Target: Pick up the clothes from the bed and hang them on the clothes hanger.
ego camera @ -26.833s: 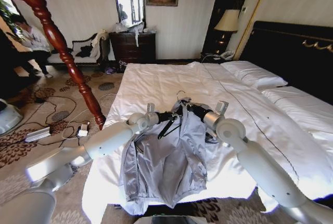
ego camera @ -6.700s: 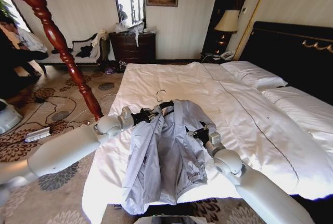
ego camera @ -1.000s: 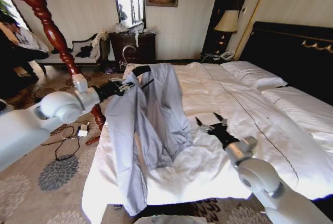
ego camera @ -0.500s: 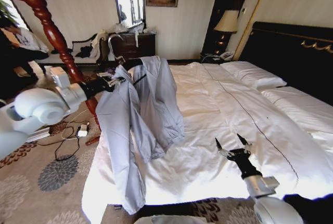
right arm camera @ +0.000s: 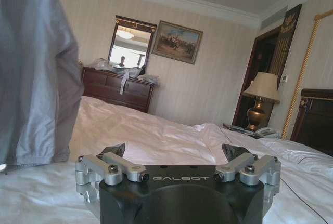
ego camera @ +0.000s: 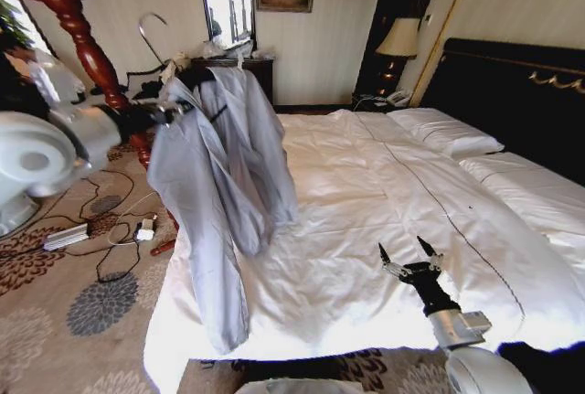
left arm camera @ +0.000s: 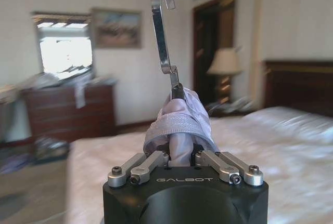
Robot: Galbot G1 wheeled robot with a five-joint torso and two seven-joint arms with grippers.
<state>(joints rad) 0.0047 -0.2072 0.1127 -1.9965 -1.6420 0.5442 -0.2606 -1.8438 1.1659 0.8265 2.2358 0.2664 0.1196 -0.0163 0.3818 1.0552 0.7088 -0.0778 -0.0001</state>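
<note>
Lifted higher off the bed (ego camera: 384, 193), the clothes (ego camera: 219, 184) hang from the gripping left end effector (ego camera: 157, 116); right end effector (ego camera: 409, 260) wide.

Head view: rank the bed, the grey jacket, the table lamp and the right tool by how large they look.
1. The bed.
2. The grey jacket, hanging close to the camera, so its share is inflated.
3. The open right tool.
4. The table lamp.

"GALBOT" on both gripper housings
</note>
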